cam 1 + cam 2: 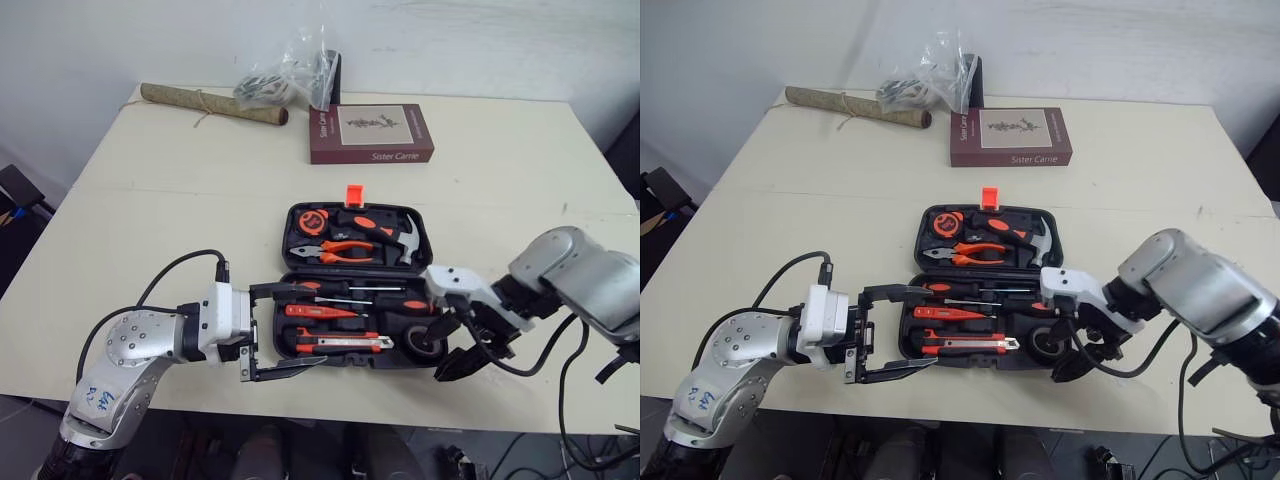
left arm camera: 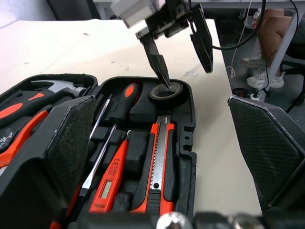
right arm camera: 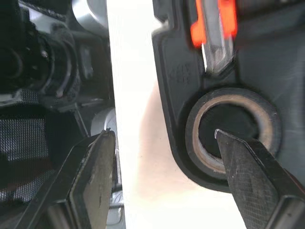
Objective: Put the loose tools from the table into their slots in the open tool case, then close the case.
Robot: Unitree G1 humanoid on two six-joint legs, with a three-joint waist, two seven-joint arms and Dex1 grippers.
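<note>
Note the black plastic tool case (image 1: 350, 270) lying open close to near edge of the cream counter (image 1: 200, 220), w/ steel-headed hammer (image 1: 408, 238), orange-handled pliers (image 1: 345, 252) and orange tape measure (image 1: 312, 222) in far half, black-and-orange screwdrivers (image 1: 410, 304), orange tester pen (image 1: 320, 312) and orange-and-silver utility knife (image 1: 345, 344) in near half; no loose tool spotted on counter, so prob. down to seating last item and closing. Note the black ring-shaped tape roll (image 1: 425, 342) in round recess at near-right corner of case, w/ R gripper (image 1: 436, 358) over it, jaws spread wide, holding nothing: one fingertip poked down into roll's hole, other outside case wall above bare counter. Main worry: hooking roll on that fingertip during withdrawal and dragging it back out, esp. if pulled off at an angle instead of straight along finger. Can't tell whether roll fully seated; if left proud, likely to stop case from latching. Note L gripper (image 1: 312, 322) at near-left corner, jaws also wide and empty, one finger over tray's left end, other off near side of case. Risk there: nudging light case toward counter edge, or getting pinched betw. halves if not cleared before fold. Also poss. spill of hammer/pliers from far half when swung over, if not clipped tight
</note>
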